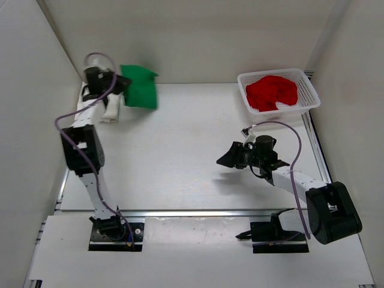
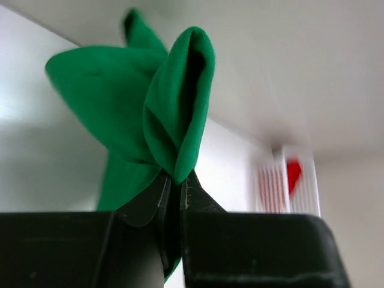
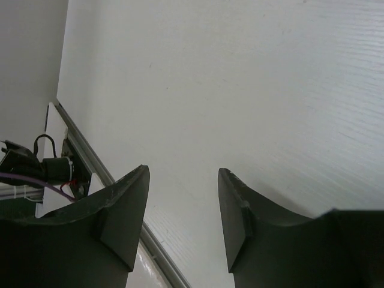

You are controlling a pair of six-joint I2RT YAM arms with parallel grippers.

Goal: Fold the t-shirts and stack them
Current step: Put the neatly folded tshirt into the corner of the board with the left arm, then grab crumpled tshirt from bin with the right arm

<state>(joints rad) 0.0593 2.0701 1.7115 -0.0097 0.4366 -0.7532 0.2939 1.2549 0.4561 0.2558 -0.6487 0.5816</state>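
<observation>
My left gripper [image 1: 117, 83] is shut on the bright green t-shirt [image 1: 140, 87] and holds it bunched above the table's far left corner. In the left wrist view the green cloth [image 2: 141, 108] rises in folds from between my shut fingertips [image 2: 174, 182]. The red t-shirt [image 1: 273, 91] lies crumpled in the white mesh basket [image 1: 312, 99] at the far right; both show blurred in the left wrist view [image 2: 293, 173]. A small cream-white folded cloth [image 1: 111, 111], seemingly the cream t-shirt, lies under the left arm. My right gripper [image 1: 227, 159] is open and empty over the bare table [image 3: 183, 180].
White walls close in the table on the left, back and right. A metal rail [image 1: 192, 212] runs along the table's near edge, also in the right wrist view [image 3: 108, 177]. The left arm's base and cable show there too [image 3: 36, 168].
</observation>
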